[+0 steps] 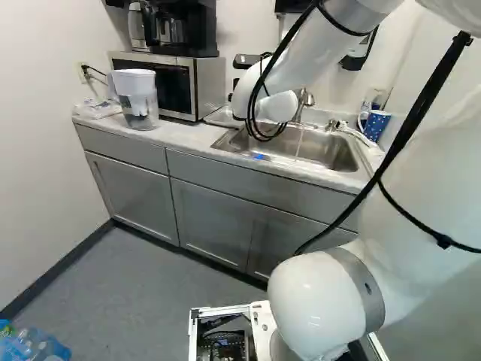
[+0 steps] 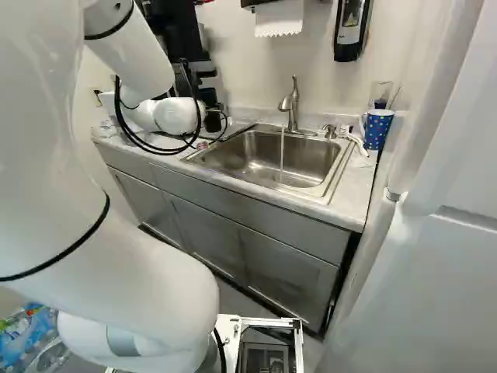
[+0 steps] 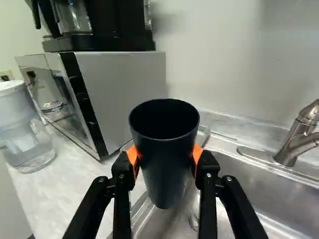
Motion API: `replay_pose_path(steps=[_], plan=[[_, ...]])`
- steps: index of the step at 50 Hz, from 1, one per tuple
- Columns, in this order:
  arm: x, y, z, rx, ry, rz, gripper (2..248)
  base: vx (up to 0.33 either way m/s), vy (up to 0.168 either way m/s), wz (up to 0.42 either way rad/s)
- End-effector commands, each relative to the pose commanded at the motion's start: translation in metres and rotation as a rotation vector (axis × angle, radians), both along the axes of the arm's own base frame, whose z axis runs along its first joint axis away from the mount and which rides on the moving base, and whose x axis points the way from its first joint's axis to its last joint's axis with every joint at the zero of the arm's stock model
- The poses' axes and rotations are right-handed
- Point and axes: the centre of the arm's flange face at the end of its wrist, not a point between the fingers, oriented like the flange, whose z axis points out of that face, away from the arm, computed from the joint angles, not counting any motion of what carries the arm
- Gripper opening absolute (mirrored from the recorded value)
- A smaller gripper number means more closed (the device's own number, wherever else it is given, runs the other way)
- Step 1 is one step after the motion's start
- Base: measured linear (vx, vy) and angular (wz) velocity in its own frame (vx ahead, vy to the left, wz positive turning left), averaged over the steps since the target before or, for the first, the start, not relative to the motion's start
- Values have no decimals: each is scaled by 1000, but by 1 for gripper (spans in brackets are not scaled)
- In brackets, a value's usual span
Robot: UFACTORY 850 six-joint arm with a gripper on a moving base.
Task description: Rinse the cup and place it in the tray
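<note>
Clamping the dark cup (image 3: 167, 172) from both sides between orange-padded fingers (image 3: 133, 155), holding it upright near the microwave-side end of the sink (image 2: 229, 151), leaving its dark inside unreadable. Running a thin stream of water (image 2: 282, 155) from the faucet (image 2: 292, 107) into the sink. Seeing, farther out, a clear-bodied pitcher (image 1: 137, 94) beside the microwave (image 3: 119, 89), a coffee maker (image 3: 107, 22) with its glass carafe on top, and a blue spotted mug (image 2: 377, 130) beyond the sink's other end.

Dark cup (image 3: 167, 159) — plain, smooth, mouth up, its sides held between my orange-padded fingers (image 3: 197, 153) —, clear tray (image 3: 203, 133) behind it, mostly hidden, on the counter (image 3: 70, 184)
</note>
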Motion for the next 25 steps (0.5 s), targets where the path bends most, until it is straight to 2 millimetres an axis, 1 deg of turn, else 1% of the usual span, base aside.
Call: replay_pose_path(steps=[25], plan=[[-1,-37,0,14,1,-92,123,0,0,0]])
